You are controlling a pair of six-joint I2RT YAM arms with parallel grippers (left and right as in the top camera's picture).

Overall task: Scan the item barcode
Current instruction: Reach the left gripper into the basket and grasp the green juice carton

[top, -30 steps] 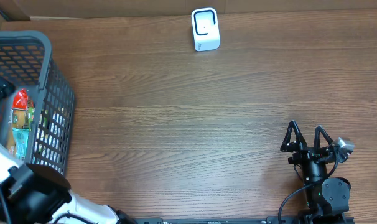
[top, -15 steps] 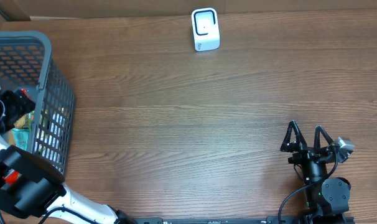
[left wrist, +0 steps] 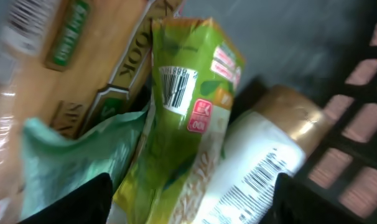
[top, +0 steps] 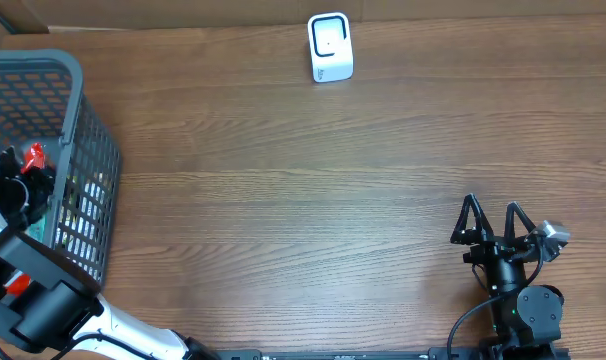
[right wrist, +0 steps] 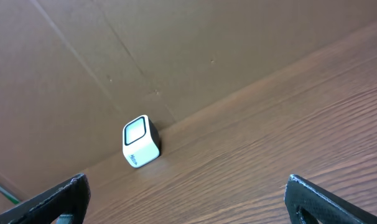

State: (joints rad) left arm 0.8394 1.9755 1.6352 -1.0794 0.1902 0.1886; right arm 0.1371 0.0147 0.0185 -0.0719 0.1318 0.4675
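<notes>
Basket [top: 91, 160] holds green pouch [left wrist: 182, 112], white bottle [left wrist: 254, 168]; left fingers [left wrist: 70, 202] and right fingers [right wrist: 58, 199] wide

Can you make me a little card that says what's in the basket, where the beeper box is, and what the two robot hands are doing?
Basket: gray mesh basket, left end of the table
Inside: green packet with barcode showing, white bottle with gold cap, tan package, teal bag
Scanner: white scanner, upright at the far edge
Left gripper: open, over the green packet in the basket
Right gripper: open, empty, near right corner
Scan: not yet done
</notes>
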